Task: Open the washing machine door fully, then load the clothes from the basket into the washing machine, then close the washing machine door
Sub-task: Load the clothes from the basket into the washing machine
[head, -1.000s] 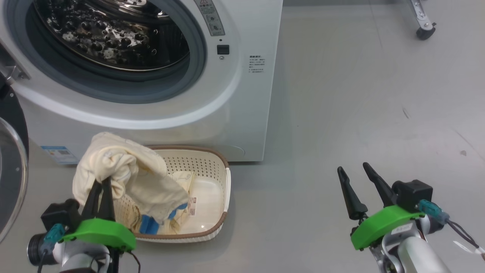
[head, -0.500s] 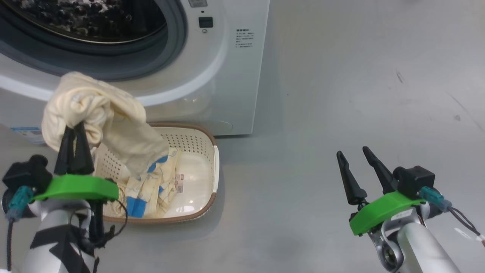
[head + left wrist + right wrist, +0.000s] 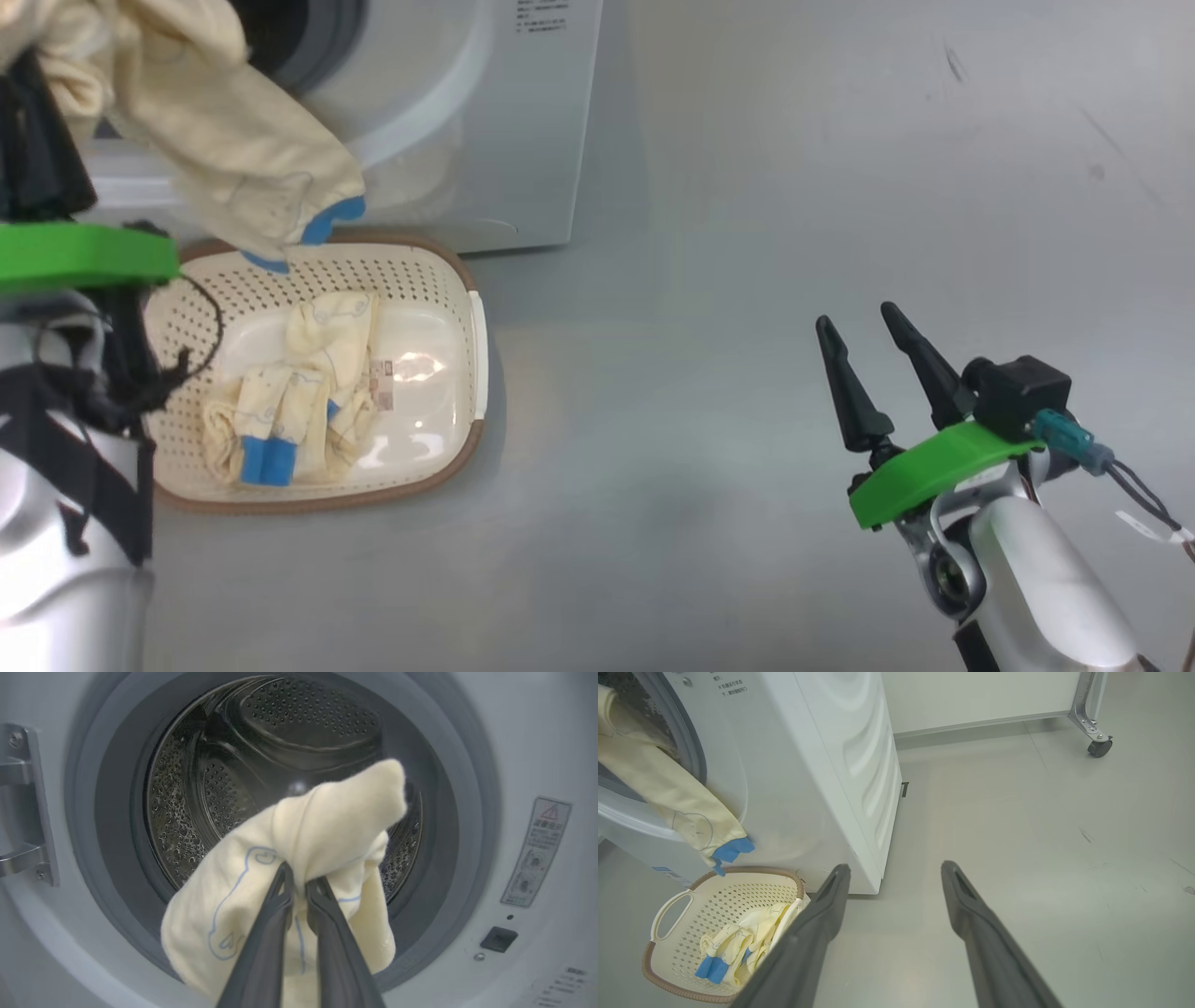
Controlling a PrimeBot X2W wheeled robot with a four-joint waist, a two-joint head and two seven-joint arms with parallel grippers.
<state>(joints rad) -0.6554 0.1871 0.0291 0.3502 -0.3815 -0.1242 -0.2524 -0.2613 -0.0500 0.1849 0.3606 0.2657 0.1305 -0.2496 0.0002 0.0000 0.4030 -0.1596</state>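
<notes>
Left hand (image 3: 300, 877), shut tight on 1 cream garment (image 3: 322, 821), points straight at the open drum (image 3: 280, 742) just ahead; right hand (image 3: 855, 317) gapes empty, well apart.

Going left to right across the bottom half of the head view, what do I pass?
left forearm → basket with clothes lying in it → bare floor → right claw, open
</notes>
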